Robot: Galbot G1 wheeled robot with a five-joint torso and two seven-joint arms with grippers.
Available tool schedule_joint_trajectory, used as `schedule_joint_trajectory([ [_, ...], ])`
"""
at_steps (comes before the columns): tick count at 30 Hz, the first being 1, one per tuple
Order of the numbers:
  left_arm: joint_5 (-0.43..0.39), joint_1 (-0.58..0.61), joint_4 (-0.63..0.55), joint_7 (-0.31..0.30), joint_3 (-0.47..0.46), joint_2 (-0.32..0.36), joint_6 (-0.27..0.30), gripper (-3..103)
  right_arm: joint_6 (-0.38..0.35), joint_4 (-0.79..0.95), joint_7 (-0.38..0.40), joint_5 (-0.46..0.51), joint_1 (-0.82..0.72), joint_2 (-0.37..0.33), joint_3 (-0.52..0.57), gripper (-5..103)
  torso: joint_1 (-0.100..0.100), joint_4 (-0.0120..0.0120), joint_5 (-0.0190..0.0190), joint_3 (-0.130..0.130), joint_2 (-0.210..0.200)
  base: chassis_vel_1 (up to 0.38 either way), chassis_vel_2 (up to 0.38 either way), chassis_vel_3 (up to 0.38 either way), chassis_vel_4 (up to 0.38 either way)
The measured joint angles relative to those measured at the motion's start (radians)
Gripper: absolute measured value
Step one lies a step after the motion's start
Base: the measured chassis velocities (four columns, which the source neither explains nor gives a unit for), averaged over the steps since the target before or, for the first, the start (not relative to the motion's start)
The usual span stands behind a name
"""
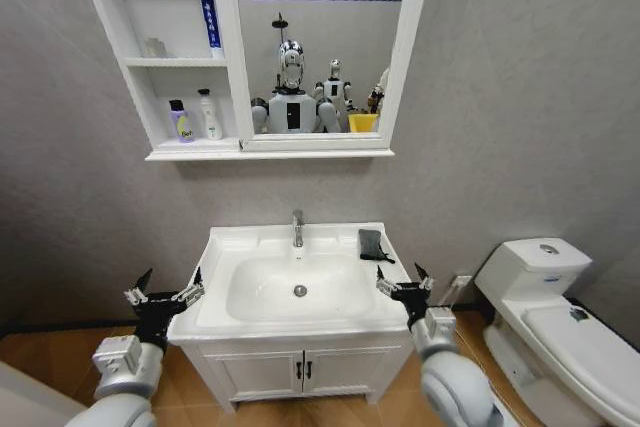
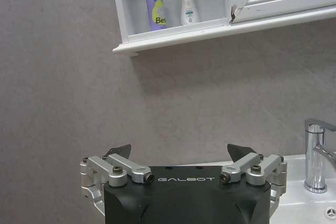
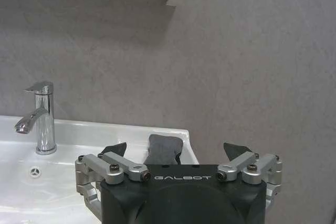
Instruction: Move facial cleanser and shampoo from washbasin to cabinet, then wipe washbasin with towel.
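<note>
Now both grippers, left and right, hang open flanking the white ceramic washbasin; small dark folded towel lies far right.

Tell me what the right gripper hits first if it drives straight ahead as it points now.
Either the grey wall or the towel in front of it: the open right gripper points that way, but depth is unclear, so I can't tell whether it would pass just above the towel on the washbasin rim.

Before me the white rectangular ceramic washbasin offers its rim as a surface: a small dark grey folded towel lies at its back right corner. On the bottom shelf of my white wall-mounted cabinet a purple black-capped bottle and a white pump bottle stand upright, just beside each other.
</note>
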Motion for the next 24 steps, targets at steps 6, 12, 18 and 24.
schedule_joint_trajectory([
  [6,0.000,0.000,0.000,0.000,0.000,0.000,0.000,100,-0.014,0.082,0.010,-0.033,-0.081,0.004,0.008,100,0.000,0.0001,-0.0001,0.000,0.000,0.000,0.000,0.000,0.000],
  [12,0.000,0.000,0.000,0.000,0.000,0.000,0.000,100,-0.040,0.109,0.036,-0.049,-0.079,0.006,-0.015,100,0.001,0.0003,0.0000,0.000,0.000,0.007,-0.008,-0.021,0.007],
  [18,0.000,0.000,0.000,0.000,0.000,0.000,0.000,100,-0.036,0.109,0.039,-0.060,-0.090,0.002,-0.014,100,0.001,0.0000,0.0004,0.000,0.000,0.089,-0.086,-0.088,0.066],
  [24,0.000,0.000,0.000,0.000,0.000,0.000,0.000,100,-0.025,0.114,0.041,-0.073,-0.104,0.004,-0.016,100,0.000,0.0000,0.0005,0.000,0.000,0.175,-0.164,-0.183,0.178],
])
